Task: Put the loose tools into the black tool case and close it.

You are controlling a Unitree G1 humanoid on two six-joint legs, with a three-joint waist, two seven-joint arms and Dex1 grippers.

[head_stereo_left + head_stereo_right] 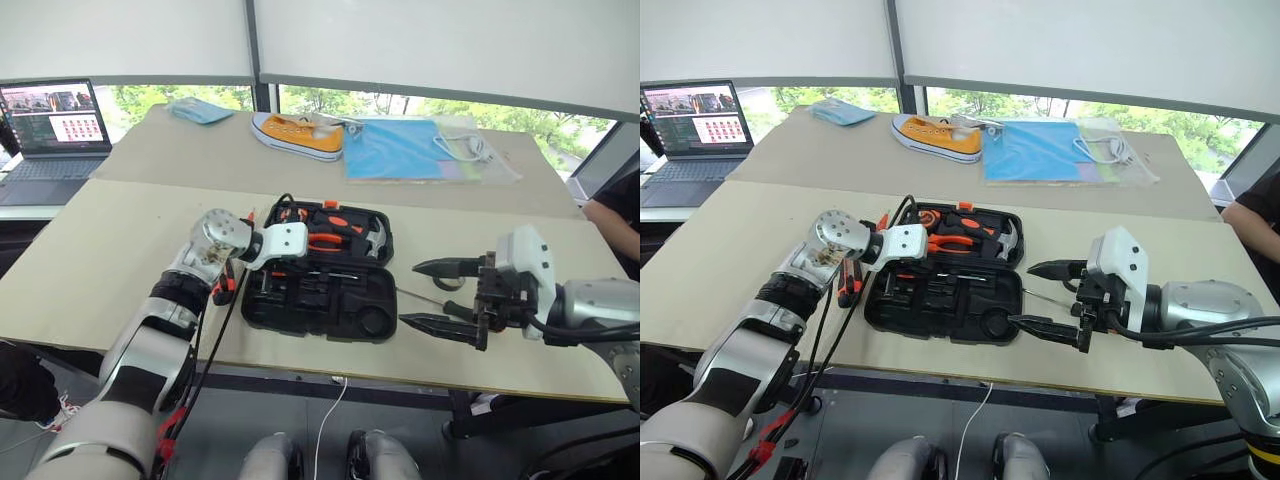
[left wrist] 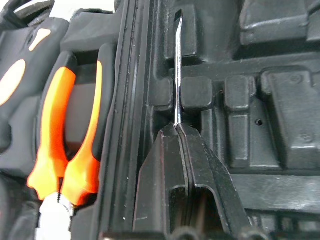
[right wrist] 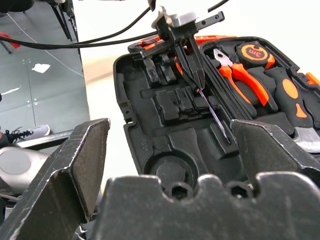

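Observation:
The black tool case (image 1: 300, 305) lies open in the middle of the near table, its moulded recesses facing up. My left gripper (image 2: 177, 127) hangs over the case's front half, shut on a screwdriver's thin metal shaft (image 2: 177, 70). The shaft sticks out past the fingertips along a recess (image 3: 215, 117); the handle is hidden. An orange-and-black tool (image 1: 847, 280) lies on the table by the case's left edge, under my left forearm. My right gripper (image 1: 410, 294) is open and empty, just right of the case. A thin metal rod (image 1: 420, 297) lies on the table between its fingers and the case.
Orange-handled pliers (image 1: 325, 240) and a hammer (image 1: 375, 238) sit in the case's far half. A laptop (image 1: 55, 125) stands at the far left. A yellow sneaker (image 1: 298, 133) and a blue folder (image 1: 395, 150) lie on the far table. A person's arm (image 1: 615, 215) is at the right edge.

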